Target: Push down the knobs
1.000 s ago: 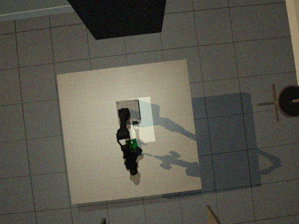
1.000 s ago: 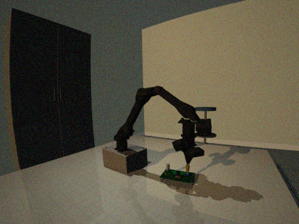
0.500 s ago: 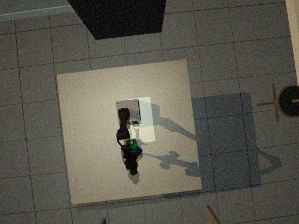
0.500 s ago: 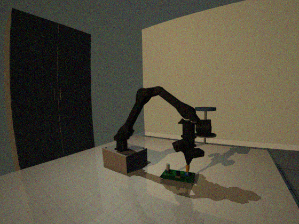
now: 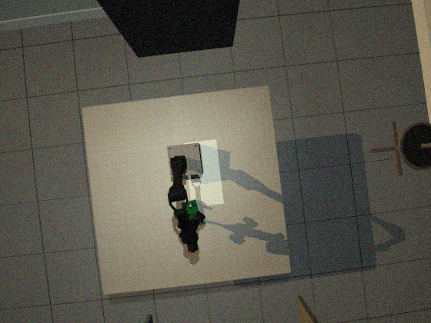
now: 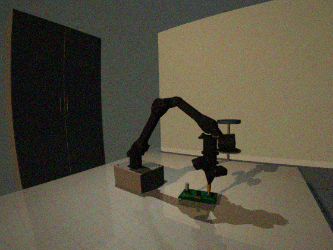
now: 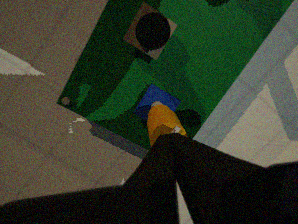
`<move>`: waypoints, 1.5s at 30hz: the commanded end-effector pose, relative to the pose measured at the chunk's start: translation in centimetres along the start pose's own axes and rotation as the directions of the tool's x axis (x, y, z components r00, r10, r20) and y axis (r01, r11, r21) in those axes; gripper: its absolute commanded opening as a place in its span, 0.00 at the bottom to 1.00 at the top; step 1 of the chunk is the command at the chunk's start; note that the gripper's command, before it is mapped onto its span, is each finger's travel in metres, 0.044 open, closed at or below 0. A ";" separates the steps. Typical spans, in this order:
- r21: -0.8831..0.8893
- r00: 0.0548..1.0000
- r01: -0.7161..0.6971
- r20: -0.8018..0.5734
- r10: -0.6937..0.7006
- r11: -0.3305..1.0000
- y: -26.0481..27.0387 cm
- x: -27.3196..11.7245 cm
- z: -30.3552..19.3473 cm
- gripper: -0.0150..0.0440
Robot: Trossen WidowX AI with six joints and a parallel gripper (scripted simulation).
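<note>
The green circuit board [image 5: 191,208] [image 6: 190,197] [image 7: 210,55] stands on short legs on the table. An orange knob [image 6: 209,188] [image 7: 164,120] stands over the blue potentiometer [image 7: 158,93] near one end. Any gap between them is too small to judge. A pale knob [image 6: 187,186] stands tall at the other end. My gripper [image 6: 210,183] [image 7: 168,143] is shut, with nothing between its fingers. It points down, its tips at the top of the orange knob and seemingly touching it. The tips hide part of the knob's top.
A round dark part [image 7: 153,31] on a brown square sits mid-board, between the two knobs. The grey box [image 6: 128,179] under my arm's base stands behind the board. A stool [image 6: 229,121] and a dark cabinet [image 6: 41,98] are beyond the table.
</note>
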State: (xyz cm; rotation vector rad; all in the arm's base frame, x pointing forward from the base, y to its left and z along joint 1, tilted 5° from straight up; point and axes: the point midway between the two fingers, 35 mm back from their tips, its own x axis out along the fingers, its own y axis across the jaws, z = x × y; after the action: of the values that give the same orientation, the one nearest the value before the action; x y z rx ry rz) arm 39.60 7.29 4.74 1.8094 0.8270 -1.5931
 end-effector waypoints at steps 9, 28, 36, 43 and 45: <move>0.004 1.000 0.000 0.007 0.000 1.000 0.0 0.0 0.1 0.25; 0.004 1.000 0.000 0.007 0.000 1.000 0.0 0.7 0.1 0.25; 0.004 1.000 0.000 0.007 0.000 1.000 0.0 1.0 0.1 0.25; 0.004 1.000 0.000 0.007 0.000 1.000 0.0 1.2 0.1 0.25; 0.004 1.000 0.000 0.007 0.000 1.000 0.0 1.4 0.1 0.25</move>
State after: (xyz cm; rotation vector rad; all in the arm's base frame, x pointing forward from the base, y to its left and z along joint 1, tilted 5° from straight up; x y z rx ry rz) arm 39.51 7.29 4.39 1.8102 0.8260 -1.5925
